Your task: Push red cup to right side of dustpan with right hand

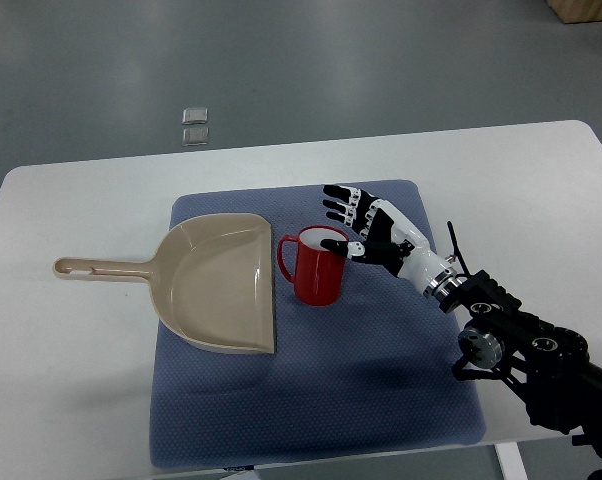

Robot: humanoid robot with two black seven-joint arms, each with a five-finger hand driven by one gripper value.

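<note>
A red cup leans toward the far edge of the blue mat, its handle turned left toward the dustpan. The beige dustpan lies just left of the cup, with its handle pointing to the left. My right hand comes in from the lower right and sits against the cup's right side. Its fingers are spread and hold nothing, and the thumb tip reaches the cup's rim. My left arm does not show.
The mat lies on a white table whose far edge runs across the upper part of the view. Two small clear squares lie on the grey floor beyond the table.
</note>
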